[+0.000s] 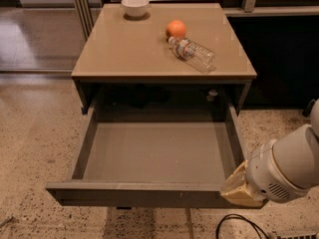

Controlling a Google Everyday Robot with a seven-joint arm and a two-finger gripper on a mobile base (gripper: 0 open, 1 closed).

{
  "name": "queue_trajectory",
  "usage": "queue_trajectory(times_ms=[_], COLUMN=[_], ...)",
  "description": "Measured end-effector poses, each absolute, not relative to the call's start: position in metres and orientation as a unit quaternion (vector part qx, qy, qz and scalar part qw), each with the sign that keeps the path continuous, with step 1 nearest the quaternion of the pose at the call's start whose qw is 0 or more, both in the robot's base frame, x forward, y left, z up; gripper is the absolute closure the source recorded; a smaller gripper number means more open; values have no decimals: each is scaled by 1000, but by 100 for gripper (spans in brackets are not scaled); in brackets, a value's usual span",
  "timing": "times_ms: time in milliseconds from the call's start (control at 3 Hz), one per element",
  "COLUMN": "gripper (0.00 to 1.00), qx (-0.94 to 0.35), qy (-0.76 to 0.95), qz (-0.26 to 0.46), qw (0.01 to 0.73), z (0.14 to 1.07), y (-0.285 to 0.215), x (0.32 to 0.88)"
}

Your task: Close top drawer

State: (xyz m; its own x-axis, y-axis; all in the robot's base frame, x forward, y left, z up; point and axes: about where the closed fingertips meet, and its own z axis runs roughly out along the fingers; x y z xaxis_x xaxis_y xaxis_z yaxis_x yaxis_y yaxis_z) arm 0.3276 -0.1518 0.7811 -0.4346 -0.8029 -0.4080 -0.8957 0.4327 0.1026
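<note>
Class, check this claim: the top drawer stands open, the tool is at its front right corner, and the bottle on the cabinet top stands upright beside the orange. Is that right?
No. The camera view shows the bottle lying on its side beside the orange. The top drawer is open, the tool at its front right corner.

Smooth, matt top drawer (154, 153) — plastic end effector (239, 190) at its front corner.

The top drawer (154, 156) stands pulled far out, wide and shallow, grey-brown, with a smooth grey inner tray and a flat handleless front. The pincer (238, 189) sits against the front's right-hand corner.
</note>
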Motion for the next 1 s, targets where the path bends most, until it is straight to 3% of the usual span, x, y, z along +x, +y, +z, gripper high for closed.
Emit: queue_trajectory(times_ms=[1000], gripper=[100], qx=[-450], qy=[857], qz=[114], qw=[225], z=[702], y=[-134], x=[327])
